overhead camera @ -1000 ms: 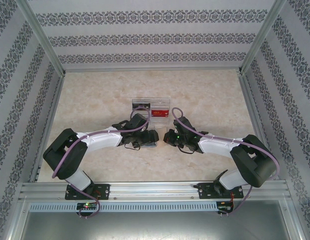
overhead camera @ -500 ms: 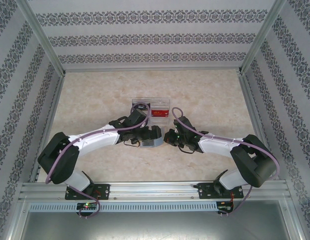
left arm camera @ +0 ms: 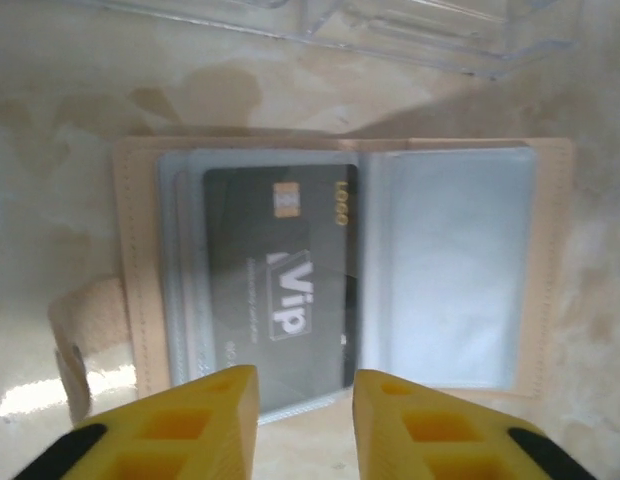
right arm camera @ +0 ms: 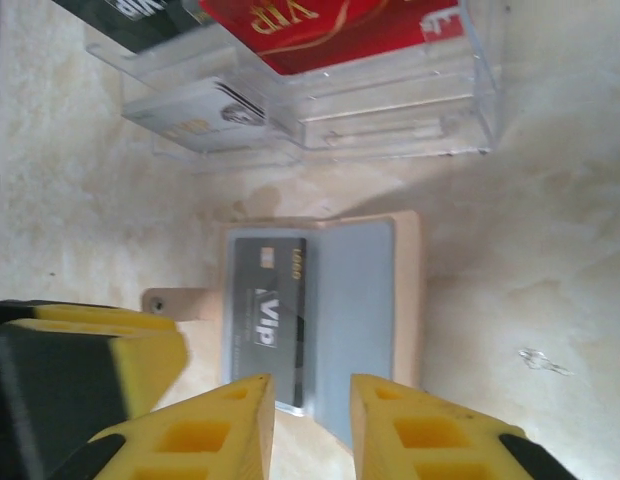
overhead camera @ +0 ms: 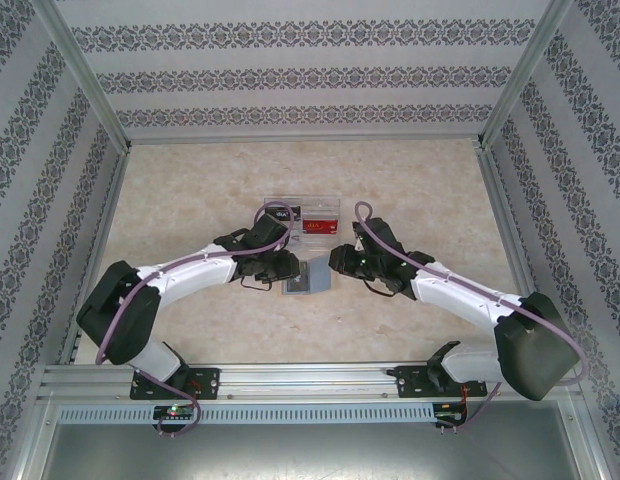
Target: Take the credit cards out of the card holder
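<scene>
Tan card holder (right arm camera: pixel 408 290) lies open on the table, both grippers empty above it

Tan and stitched at the edge, the card holder lies flat and spread open on the pale marbled table (overhead camera: pixel 190 200), near the middle and just in front of a clear plastic box (right arm camera: pixel 390 110); the two are close but apart. Inside the holder are two panels of clear sleeves; the left panel holds a dark card (left arm camera: pixel 275 290) printed "VIP" with a small gold chip, lying behind the plastic; the right panel looks bare, though glare on the plastic makes it hard to tell. A tan strap tab (left arm camera: pixel 85 320) sticks out from the holder's left side.

The clear plastic box stands at the far side of the holder; a red card (right arm camera: pixel 320 25) with gold lettering leans in its right part, a black card (right arm camera: pixel 130 20) sits in its left part, and a silvery card (right arm camera: pixel 195 110) lies low in a front compartment on the left.

From the left wrist, the left gripper (left arm camera: pixel 305 400) hangs over the near edge of the holder, its yellow fingers parted by a narrow gap with nothing between them; the gap lines up with the lower end of the dark card. From the right wrist, the right gripper (right arm camera: pixel 312 420) hangs likewise over the near edge, jaws a little apart and empty; the left gripper's yellow and black finger shows at the lower left of that view, just beside the strap tab. From above, the two arms reach inward but stay apart, the holder showing between them.
</scene>
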Controlling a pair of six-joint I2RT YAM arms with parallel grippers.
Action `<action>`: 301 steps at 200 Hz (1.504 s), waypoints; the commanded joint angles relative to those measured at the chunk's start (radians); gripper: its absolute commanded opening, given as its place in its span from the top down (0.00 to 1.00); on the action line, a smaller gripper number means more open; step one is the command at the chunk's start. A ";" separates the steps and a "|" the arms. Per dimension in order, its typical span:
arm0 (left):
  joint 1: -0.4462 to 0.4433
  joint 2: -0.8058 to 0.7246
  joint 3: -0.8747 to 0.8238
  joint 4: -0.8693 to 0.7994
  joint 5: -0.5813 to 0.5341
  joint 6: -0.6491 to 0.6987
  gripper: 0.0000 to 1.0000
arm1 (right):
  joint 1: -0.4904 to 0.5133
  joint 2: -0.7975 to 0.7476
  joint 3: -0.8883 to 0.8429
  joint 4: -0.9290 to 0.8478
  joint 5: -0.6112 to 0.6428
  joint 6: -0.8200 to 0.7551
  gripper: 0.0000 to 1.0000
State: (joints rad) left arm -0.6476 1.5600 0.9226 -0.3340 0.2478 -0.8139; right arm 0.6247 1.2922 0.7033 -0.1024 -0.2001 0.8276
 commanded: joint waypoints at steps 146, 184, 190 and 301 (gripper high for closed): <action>0.023 0.079 -0.080 0.062 0.020 -0.018 0.83 | 0.068 0.376 0.119 0.133 -0.210 0.044 0.85; 0.022 0.093 -0.080 0.061 0.021 -0.021 0.86 | 0.067 0.400 0.118 0.124 -0.193 0.040 0.82; 0.023 0.095 -0.080 0.061 0.021 -0.023 0.86 | 0.066 0.405 0.116 0.124 -0.190 0.040 0.82; 0.022 0.100 -0.082 0.063 0.028 -0.029 0.87 | 0.064 0.450 0.120 0.135 -0.200 0.047 0.84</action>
State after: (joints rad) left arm -0.6327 1.6375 0.8566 -0.2813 0.2703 -0.8310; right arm 0.6834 1.7241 0.8162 0.0170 -0.3912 0.8650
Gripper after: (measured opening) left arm 0.130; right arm 0.175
